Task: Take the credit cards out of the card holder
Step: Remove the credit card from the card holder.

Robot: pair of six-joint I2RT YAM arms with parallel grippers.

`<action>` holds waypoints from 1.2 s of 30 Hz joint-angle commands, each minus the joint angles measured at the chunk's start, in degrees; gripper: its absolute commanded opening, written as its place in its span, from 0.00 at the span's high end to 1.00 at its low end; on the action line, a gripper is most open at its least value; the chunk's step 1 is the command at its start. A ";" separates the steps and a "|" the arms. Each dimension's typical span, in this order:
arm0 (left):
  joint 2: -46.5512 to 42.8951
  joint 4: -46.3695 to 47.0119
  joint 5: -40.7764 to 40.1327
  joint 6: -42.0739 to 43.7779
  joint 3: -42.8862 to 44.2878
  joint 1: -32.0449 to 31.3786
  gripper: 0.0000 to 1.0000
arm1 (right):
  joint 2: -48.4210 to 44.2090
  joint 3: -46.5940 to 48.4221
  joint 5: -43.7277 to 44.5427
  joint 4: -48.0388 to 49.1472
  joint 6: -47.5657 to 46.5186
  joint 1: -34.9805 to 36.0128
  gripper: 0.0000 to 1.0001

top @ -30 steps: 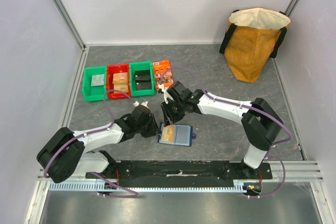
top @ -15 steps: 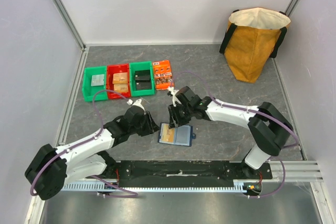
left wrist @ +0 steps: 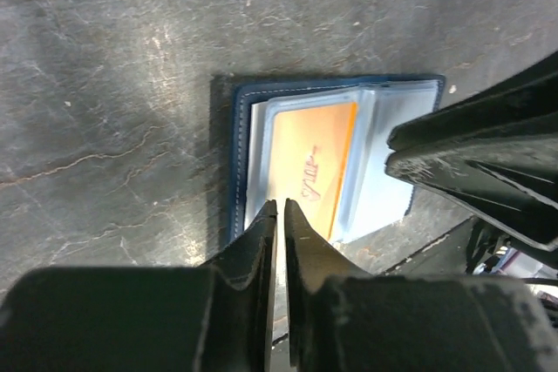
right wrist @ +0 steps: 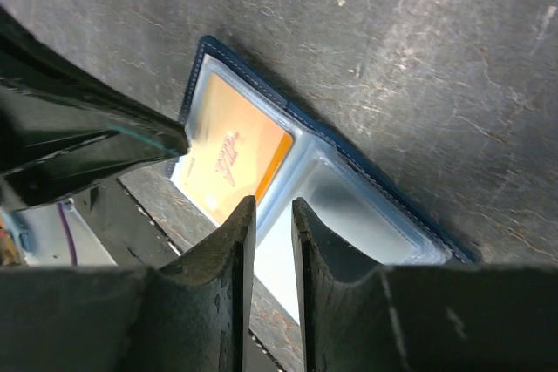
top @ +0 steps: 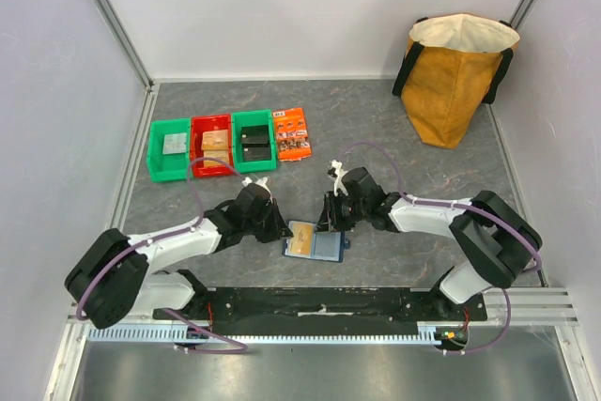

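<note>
The top camera sits high behind the counter's (top: 394, 129) near edge and looks steeply down, far enough off to take in all four edges. Each wrist camera looks down past its own fingers (left wrist: 248, 250) (right wrist: 222, 250), close over the surface by the middle of the near edge. All three views share the open wallet (top: 315, 244) (left wrist: 237, 154) (right wrist: 349, 215), and each wrist view catches the other arm's fingers (left wrist: 471, 150) (right wrist: 87, 141).

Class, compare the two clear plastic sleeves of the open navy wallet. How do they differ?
The left clear plastic sleeve holds a tan-gold card; the right clear plastic sleeve shows no card. The left sleeve looks orange-gold, the right sleeve pale blue. The right sleeve adjoins the closing tab; the left sleeve does not. Both lie flat in the navy blue wallet.
</note>
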 commanded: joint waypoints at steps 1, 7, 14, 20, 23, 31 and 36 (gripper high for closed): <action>2.47 3.08 -0.21 0.60 -0.08 -0.08 0.91 | 0.50 -1.56 -4.12 9.98 3.34 -0.51 0.71; 4.93 4.31 -0.83 -1.07 -2.63 0.18 0.95 | 3.05 -1.92 -5.53 10.25 3.78 -0.68 0.72; 5.19 8.53 1.10 -3.71 -6.85 1.85 0.98 | 6.13 -2.53 -6.41 10.25 4.31 -0.69 0.72; 5.98 9.32 1.81 -3.89 -7.12 2.21 0.98 | 6.83 -3.76 -7.28 12.70 5.19 -0.86 0.74; 6.25 9.32 1.90 -3.98 -7.21 2.29 0.98 | 6.57 -4.38 -8.51 14.55 5.54 -1.04 0.76; 2.65 9.24 0.05 -6.08 -9.05 3.88 0.98 | 7.18 -3.15 -12.55 17.80 5.10 -1.39 0.87; 3.08 9.32 0.14 -6.35 -9.05 4.58 0.98 | 7.45 -3.06 -14.14 19.21 4.67 -1.65 0.99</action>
